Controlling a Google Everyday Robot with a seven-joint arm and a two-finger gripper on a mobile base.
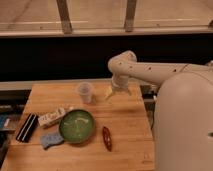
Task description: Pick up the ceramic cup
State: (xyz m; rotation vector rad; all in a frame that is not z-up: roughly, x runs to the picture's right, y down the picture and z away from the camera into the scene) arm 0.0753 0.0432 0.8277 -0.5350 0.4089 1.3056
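The ceramic cup [85, 92] is a small pale tumbler standing upright near the back of the wooden table [125, 125]. My gripper [118, 94] hangs to its right, a short gap away, at about the cup's height. Its pale fingers [109, 93] point down and stand open with nothing between them. The white arm reaches in from the right, over the table's back right part.
A wide green bowl [76, 125] sits in front of the cup. Left of it lie a white packet [52, 117] and a black box [27, 127]. A blue sponge [51, 140] and a red object [107, 138] lie near the front edge.
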